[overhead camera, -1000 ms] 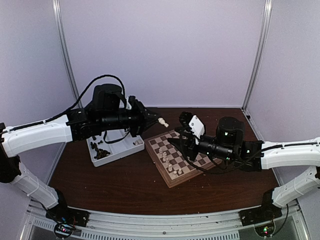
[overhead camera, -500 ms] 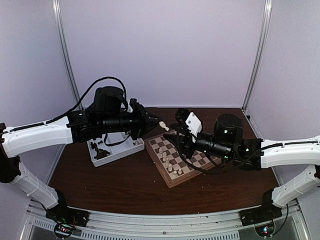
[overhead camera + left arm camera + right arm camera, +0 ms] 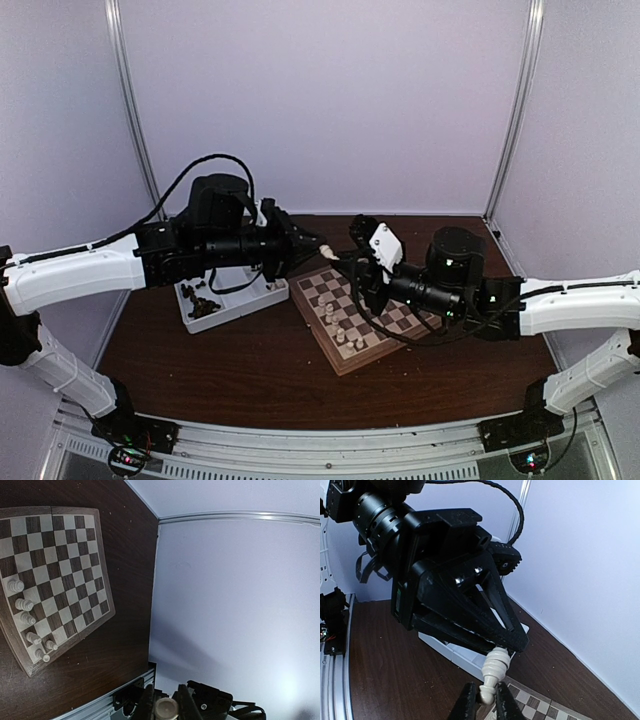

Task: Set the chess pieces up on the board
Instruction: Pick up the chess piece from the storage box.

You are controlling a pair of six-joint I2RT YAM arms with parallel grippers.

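Over the table (image 3: pixel 250 370), level left gripper (image 3: pixel 165 706) pinches cream piece (image 3: pixel 495 667); right gripper (image 3: pixel 486 702) flanks it (grip unclear)

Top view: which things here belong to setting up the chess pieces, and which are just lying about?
Job: board; cream pieces standing on it; cream piece in the left gripper, reaching the right gripper; dark pieces waiting off the board.
Just there: white tray holding them; black cable.

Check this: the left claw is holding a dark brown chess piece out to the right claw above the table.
Wrong colour. The right wrist view shows the left claw holding a cream-white chess piece out to the right claw above the table.
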